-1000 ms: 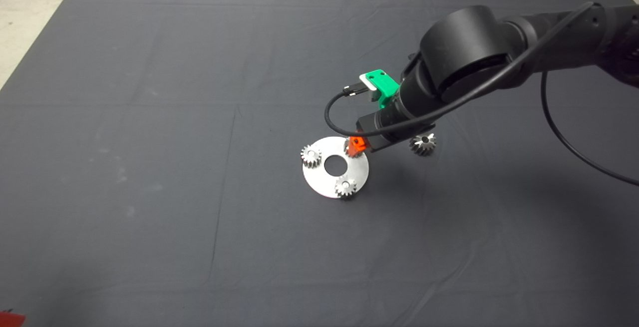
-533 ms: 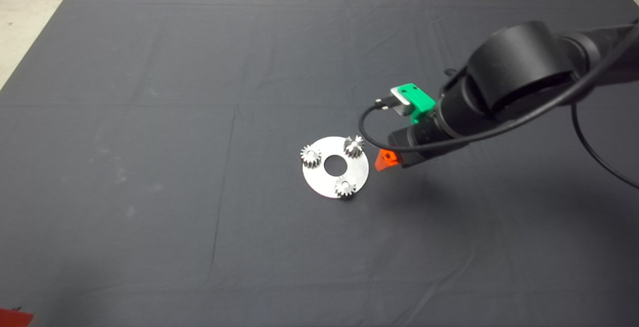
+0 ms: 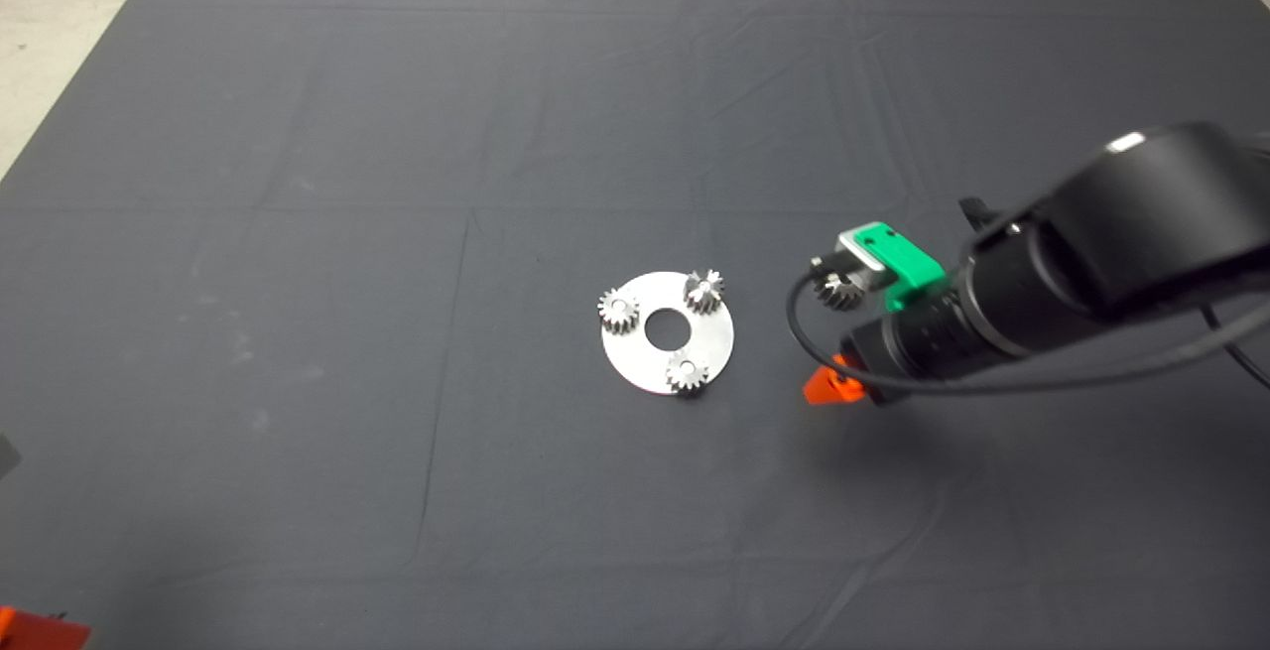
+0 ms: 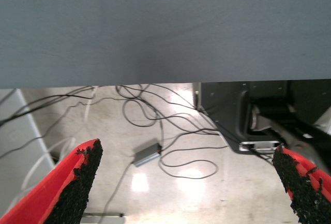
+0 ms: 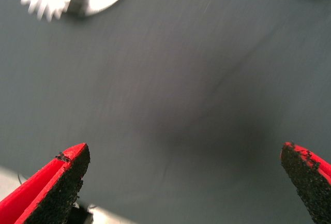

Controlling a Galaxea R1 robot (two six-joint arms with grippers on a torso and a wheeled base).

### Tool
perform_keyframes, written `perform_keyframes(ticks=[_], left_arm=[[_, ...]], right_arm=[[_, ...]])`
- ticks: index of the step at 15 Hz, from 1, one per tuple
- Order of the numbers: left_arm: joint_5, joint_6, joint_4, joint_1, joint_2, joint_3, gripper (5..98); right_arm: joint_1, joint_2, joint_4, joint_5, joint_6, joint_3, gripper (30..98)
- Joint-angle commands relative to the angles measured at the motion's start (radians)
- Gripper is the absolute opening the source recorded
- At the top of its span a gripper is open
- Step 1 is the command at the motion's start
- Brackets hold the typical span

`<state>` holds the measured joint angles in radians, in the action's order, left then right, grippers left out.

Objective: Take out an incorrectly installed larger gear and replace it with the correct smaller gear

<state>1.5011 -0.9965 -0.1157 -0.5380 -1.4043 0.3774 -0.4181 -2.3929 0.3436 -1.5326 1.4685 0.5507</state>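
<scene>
The right gripper point(image 3: 828, 389) hovers empty, fingers wide apart, right of the plate point(image 3: 635, 367). The smaller gear point(image 3: 703, 291) sits on the plate; the larger gear point(image 3: 839, 291) lies on the mat point(image 3: 298, 233) beside the arm. Left gripper point(image 4: 189, 193) waits, fingers spread.

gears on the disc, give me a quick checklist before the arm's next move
1. Three small gears on the metal disc: ok. The smaller gear sits on it beside the centre hole, with the other two.
2. Larger gear off the disc: ok, it lies on the mat, partly hidden by the arm's green mount.
3. Right gripper empty: ok, fingers wide apart, over bare mat beside the disc.
4. Smaller gear fully seated on its pin: cannot tell.
5. Left gripper out of the way: ok, open, parked at the mat's edge.
</scene>
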Motion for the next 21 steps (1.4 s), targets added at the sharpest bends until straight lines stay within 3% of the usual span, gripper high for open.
perform_keyframes(ticks=[1, 2, 3, 5, 8, 10, 12, 13, 21], left_arm=[[-0.162, -0.149, 0.059, 0.000, -0.092, -0.022, 84.3], [-0.183, -0.196, 0.063, 0.000, -0.154, -0.022, 84.3], [-0.187, -0.237, 0.069, 0.000, -0.214, -0.022, 84.3], [-0.215, -0.325, 0.074, 0.000, -0.311, -0.022, 84.3], [-0.323, -0.439, 0.076, 0.000, -0.451, -0.022, 84.3], [-0.354, -0.521, 0.076, 0.000, -0.559, -0.022, 84.3], [-0.369, -0.567, 0.076, 0.001, -0.655, -0.022, 84.3], [-0.369, -0.580, 0.074, 0.001, -0.686, -0.022, 84.3], [-0.369, -0.580, 0.074, 0.003, -0.694, -0.020, 84.3]], right_arm=[[-0.015, 0.043, -0.031, -0.107, 0.205, -0.207, 97.0], [-0.015, 0.008, -0.038, -0.106, 0.241, -0.210, 97.0], [-0.016, -0.043, -0.052, -0.107, 0.273, -0.209, 97.0], [-0.022, -0.158, -0.069, -0.106, 0.382, -0.201, 97.0], [-0.034, -0.269, -0.069, -0.097, 0.470, -0.178, 97.0], [-0.039, -0.325, -0.069, -0.071, 0.518, -0.177, 97.0], [-0.039, -0.385, -0.067, -0.038, 0.541, -0.158, 97.0], [-0.039, -0.411, -0.067, -0.038, 0.541, -0.143, 97.0], [-0.029, -0.455, -0.063, -0.038, 0.541, -0.135, 97.0]])
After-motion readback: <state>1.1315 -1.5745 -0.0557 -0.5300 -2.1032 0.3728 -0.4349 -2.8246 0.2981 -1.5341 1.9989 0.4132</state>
